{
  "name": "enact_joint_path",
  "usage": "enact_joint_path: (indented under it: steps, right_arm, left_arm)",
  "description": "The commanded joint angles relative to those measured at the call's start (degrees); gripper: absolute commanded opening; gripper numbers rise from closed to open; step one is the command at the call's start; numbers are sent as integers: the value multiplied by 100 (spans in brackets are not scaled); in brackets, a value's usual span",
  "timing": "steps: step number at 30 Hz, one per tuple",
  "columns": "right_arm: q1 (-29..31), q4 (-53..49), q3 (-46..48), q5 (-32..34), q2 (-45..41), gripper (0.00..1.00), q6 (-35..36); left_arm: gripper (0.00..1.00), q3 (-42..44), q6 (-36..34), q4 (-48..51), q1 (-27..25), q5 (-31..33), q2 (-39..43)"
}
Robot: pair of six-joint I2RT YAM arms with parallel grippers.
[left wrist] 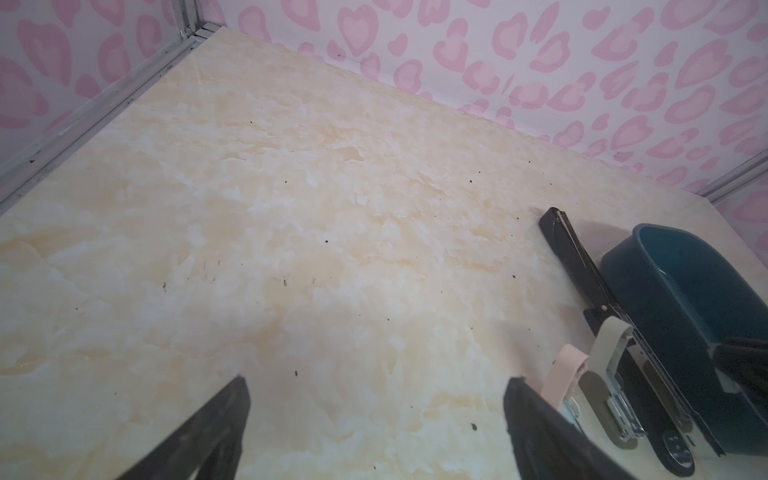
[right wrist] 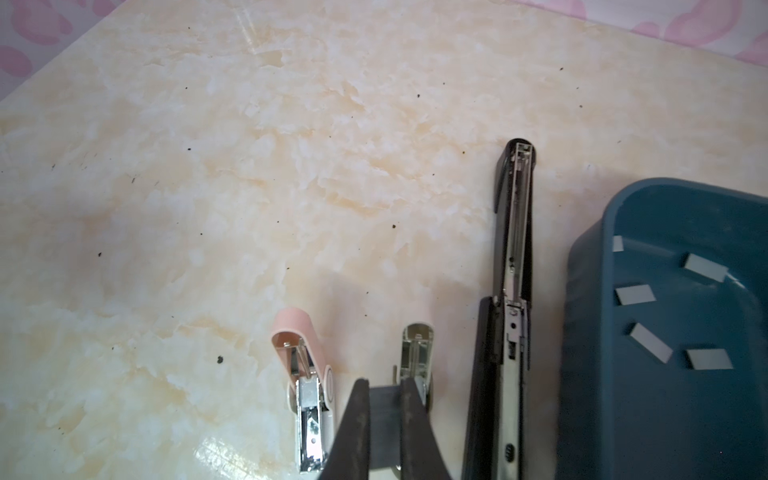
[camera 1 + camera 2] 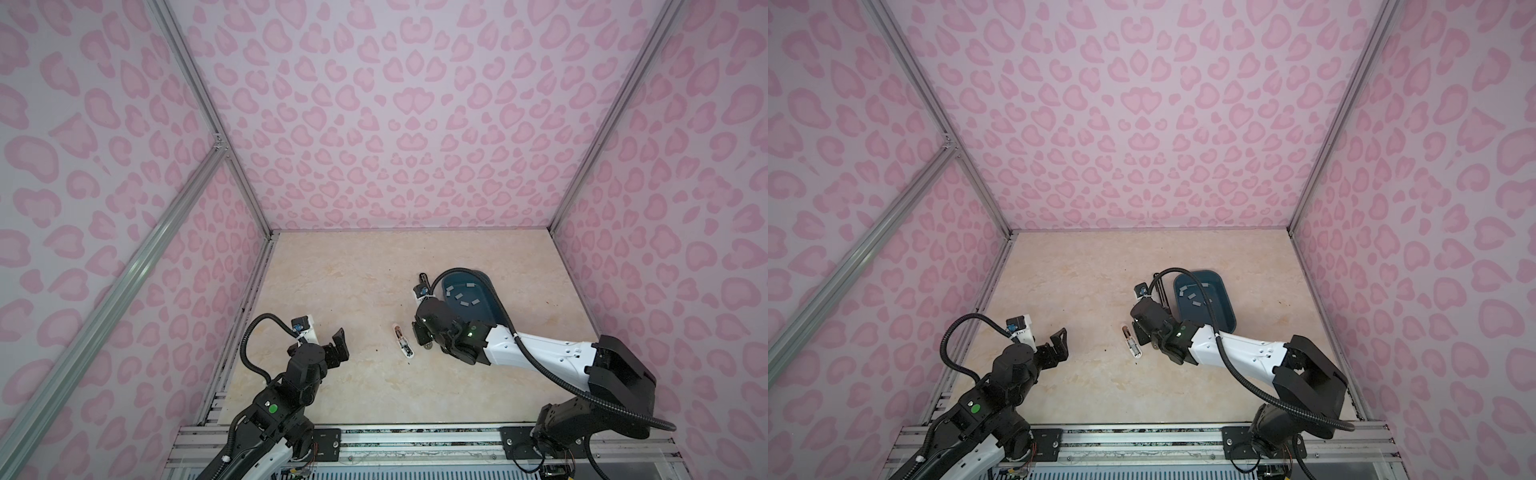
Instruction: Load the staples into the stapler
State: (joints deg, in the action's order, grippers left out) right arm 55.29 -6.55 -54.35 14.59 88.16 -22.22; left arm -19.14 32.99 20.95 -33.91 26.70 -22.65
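Staples (image 2: 384, 419), one strip: pinched between the narrow-set fingers of right gripper (image 2: 385, 388); spares (image 2: 650, 343) lie in blue tray (image 2: 590, 249) beside it. Left gripper (image 3: 337, 347): spread wide, empty, well apart. Risk: unbraced cream stapler (image 2: 417, 353) may slide, or a skewed strip catch its channel rim and slip free. Long axis runs along the fingers, seemingly pointing ahead at that stapler.

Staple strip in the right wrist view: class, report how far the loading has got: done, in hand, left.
Done: the white stapler lies open, and one staple strip is out of the blue tray. In hand: the right gripper is shut on that strip, near the white stapler. Left: seating it and closing the stapler.
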Motion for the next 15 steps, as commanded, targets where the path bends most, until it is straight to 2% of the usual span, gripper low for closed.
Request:
enact_joint_path:
  steps: [1,9,15]
  right_arm:
    - [124,331,-39,173,204,7,-291]
    - [227,415,-52,-26,713,5,-304]
    - [431,695,226,205,881,2,-528]
  left_arm:
    - [97,-10,57,25,-1,-34,-52]
    - [97,-43,41,-12,-3,-77,-212]
    - [97,-55,32,-38,-8,-59,-255]
